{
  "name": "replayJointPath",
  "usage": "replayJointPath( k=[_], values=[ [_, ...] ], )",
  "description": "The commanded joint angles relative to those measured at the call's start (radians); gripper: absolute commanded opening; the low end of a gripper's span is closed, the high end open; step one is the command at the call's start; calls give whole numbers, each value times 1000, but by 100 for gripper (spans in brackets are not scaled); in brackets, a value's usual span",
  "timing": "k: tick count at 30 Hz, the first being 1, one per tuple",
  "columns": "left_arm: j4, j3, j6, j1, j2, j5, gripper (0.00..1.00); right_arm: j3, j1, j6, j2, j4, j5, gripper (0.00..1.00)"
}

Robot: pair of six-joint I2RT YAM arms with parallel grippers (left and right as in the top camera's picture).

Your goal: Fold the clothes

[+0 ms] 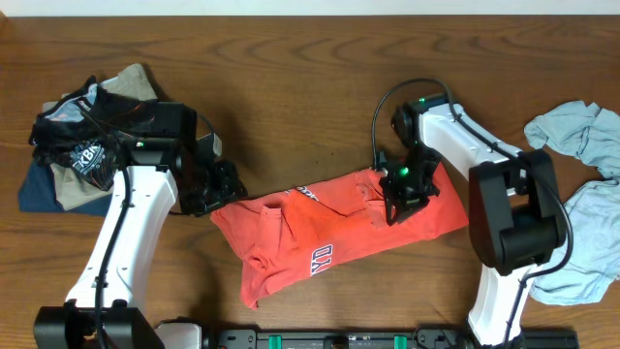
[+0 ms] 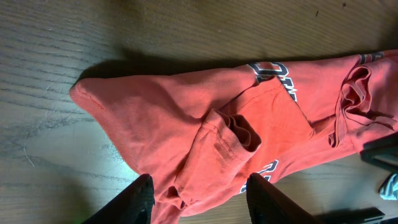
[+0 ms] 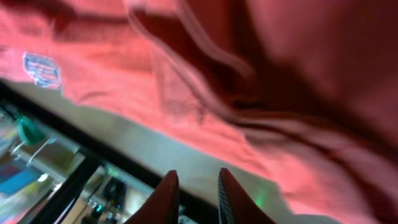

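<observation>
- Fingers [image 2: 138, 200] of the left gripper [image 2: 202, 200] are seen part open and released. The T-shirt [image 1: 320, 233] edge lies between and below them, and nothing is pinched.
- At the right gripper [image 3: 197, 177], the fingers are drawn near together with a narrow gap left. No cloth is seen in that gap. The view is blurred, so a released state is judged rather than certain.
- The T-shirt is found mid-table, laid out in a slanted band. The left gripper is placed at its left tip and the right gripper over its right part.
- Progress is judged early: the T-shirt is rumpled and doubled over itself, and no clean fold line is seen. Flattening and squaring are judged to be needed before a real fold.
- A grey-blue shirt [image 1: 586, 208] is bunched at the right edge, touched by neither gripper, so it is left to do.
- A dark heap [image 1: 82, 150] of garments is seen at far left, jumbled rather than stacked.
- The fabric is read as soft, matte cotton in coral-red, with stitched hems standing out as thin ridges.
- One sleeve [image 2: 233, 134] is turned back into a loose cuffed tube.
- White block lettering [image 2: 270, 71] is broken up by creases, and a small logo [image 3: 40, 68] is caught in the right wrist view.
- Hard wood grain is shown by the table [image 1: 291, 78] beneath.
</observation>
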Motion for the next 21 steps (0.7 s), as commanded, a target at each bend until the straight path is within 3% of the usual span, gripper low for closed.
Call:
replayJointPath(
  k=[1,3,5,6,13,21],
  values=[
    [-2,6,2,5,-1,-6,50,30,-25,90,-85,31,123,22],
    [-2,6,2,4,-1,-6,50,30,-46,140,-120,48,204,25],
    [-1,6,2,4,-1,-5,50,30,-73,144,-140,53,218,61],
    [-1,6,2,5,-1,-6,50,30,-85,143,-141,53,218,72],
    [-2,6,2,4,-1,-6,50,-29,-124,109,-140,79,188,68],
    [-2,6,2,4,-1,-5,50,-170,-89,99,-140,242,140,65]
  ],
)
